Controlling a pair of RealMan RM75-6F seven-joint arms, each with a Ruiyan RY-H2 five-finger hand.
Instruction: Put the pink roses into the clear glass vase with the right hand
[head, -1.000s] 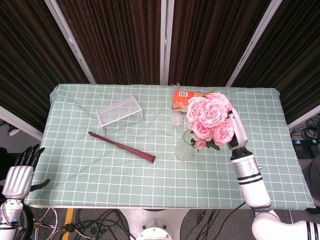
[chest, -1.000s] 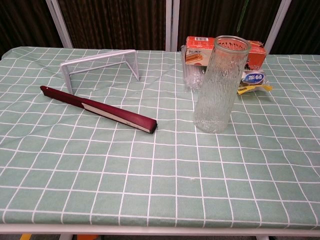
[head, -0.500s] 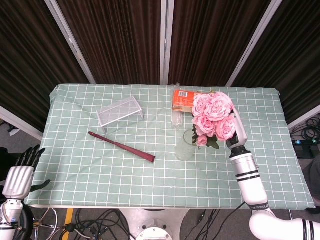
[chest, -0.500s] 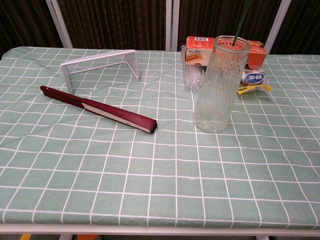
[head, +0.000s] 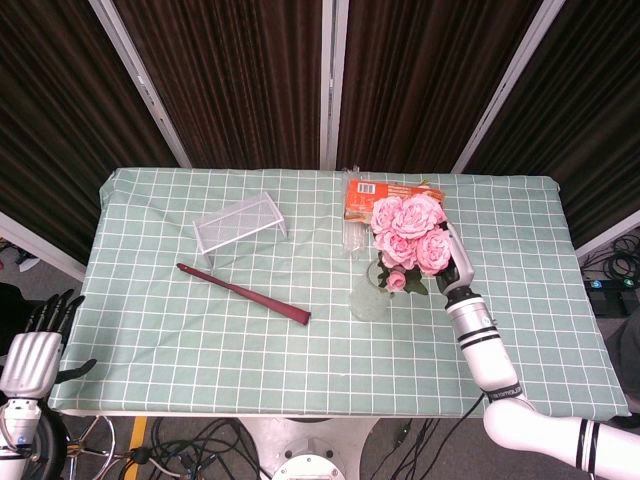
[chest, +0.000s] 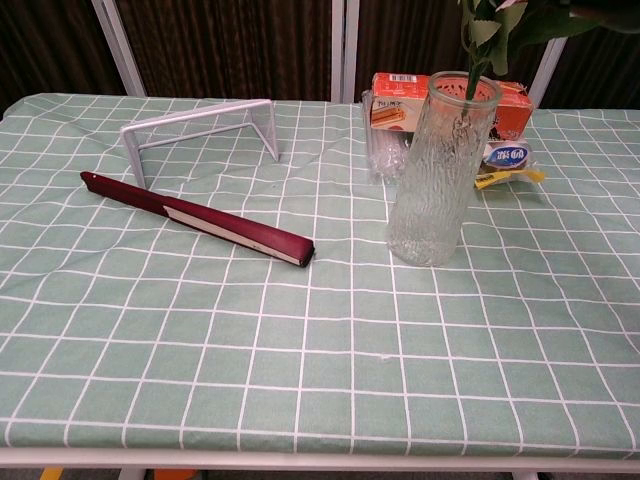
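roses (head: 407, 229) in right robot hand (head: 455, 272)

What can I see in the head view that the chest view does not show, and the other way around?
Only the head view shows the pink roses' blooms, the right hand at them, and the left hand hanging off the table's near left corner, holding nothing. Only the chest view shows the green stem entering the mouth of the clear glass vase, and a small yellow and white packet beside the vase. Both show the vase, the dark red folded fan, the wire rack, the orange box and the green checked tablecloth.
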